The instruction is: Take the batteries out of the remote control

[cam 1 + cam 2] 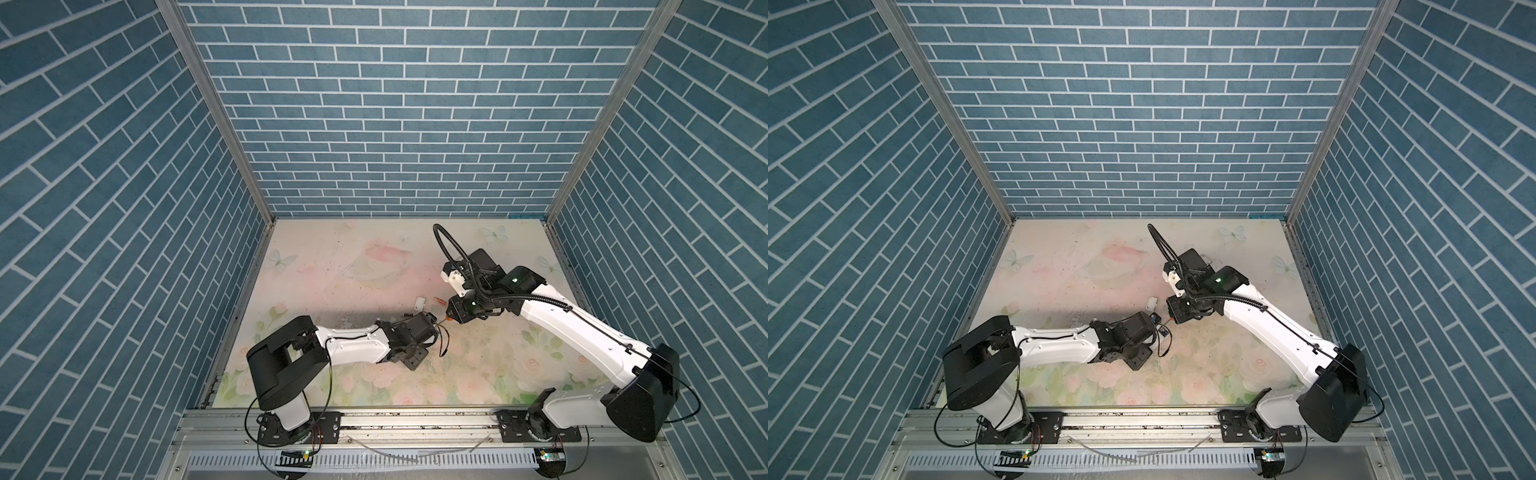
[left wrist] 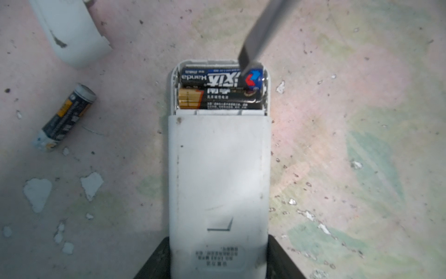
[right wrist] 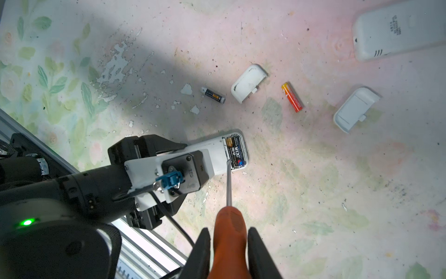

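My left gripper (image 2: pixel 217 261) is shut on the near end of a white remote control (image 2: pixel 218 174) that lies back-up on the table with its battery bay uncovered. Two batteries lie side by side in the bay, a blue-and-black one (image 2: pixel 222 78) and a black-and-gold one (image 2: pixel 219 97). My right gripper (image 3: pixel 228 248) is shut on the orange handle of a screwdriver (image 3: pixel 229 227). The screwdriver's flat blade tip (image 2: pixel 248 61) hovers above the battery bay. Beside the remote, on the table, lie a loose dark battery (image 3: pixel 212 95) and a mostly orange battery (image 3: pixel 292 97).
Two white battery covers (image 3: pixel 248 83) (image 3: pixel 356 108) lie beyond the remote, and a second white remote (image 3: pixel 398 31) farther off. The left arm's wrist and camera (image 3: pixel 181 174) sit close beside the screwdriver shaft. A metal rail (image 3: pixel 144 244) borders the floral table.
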